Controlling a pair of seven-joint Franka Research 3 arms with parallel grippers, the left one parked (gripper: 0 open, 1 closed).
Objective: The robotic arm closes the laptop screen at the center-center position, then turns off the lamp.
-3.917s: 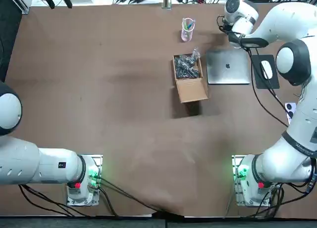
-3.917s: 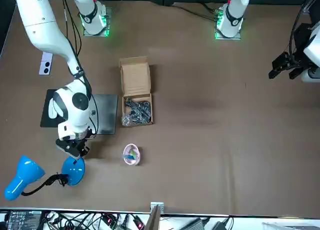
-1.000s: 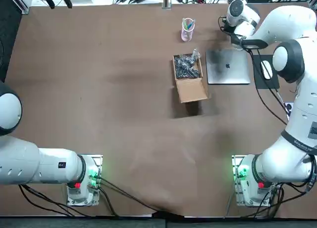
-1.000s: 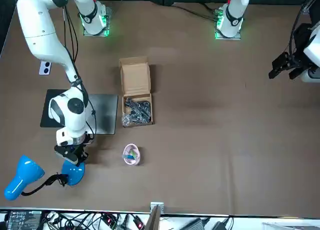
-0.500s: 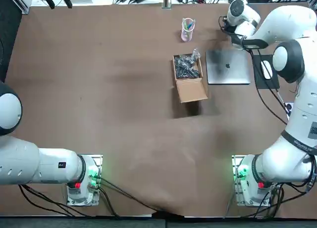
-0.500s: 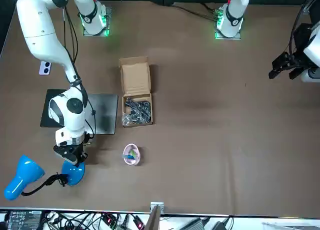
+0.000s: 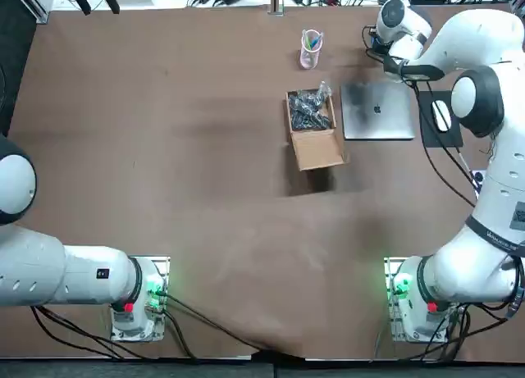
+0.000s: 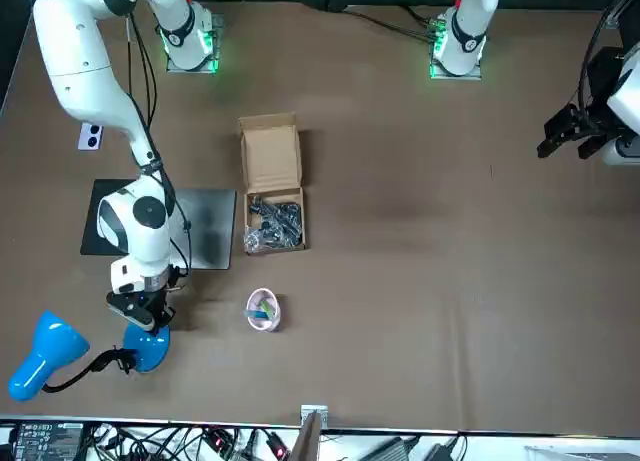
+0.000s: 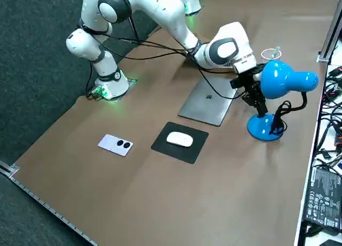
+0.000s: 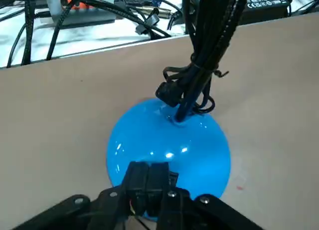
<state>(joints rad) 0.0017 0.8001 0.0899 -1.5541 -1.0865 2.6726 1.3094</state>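
Right gripper [image 10: 149,174] closed, pointing down onto lamp base [image 10: 192,140]

Quick count: one closed silver laptop [image 7: 377,110], one blue desk lamp [image 9: 279,80], one open cardboard box [image 7: 314,132], one pink pen cup [image 7: 311,49], one white mouse [image 9: 180,140], one black mouse pad [image 9: 193,150], one small white gadget [image 9: 116,144]. One right gripper [image 10: 148,173], fingers together, at lamp base [image 10: 169,142].

1. The right gripper [image 8: 140,317], fingers pressed together, is staying over the lamp base [image 8: 145,352].
2. The gripper is now standing over the rim of the lamp base in the wrist view.
3. The right arm [image 8: 136,226] is holding still at the lamp base.
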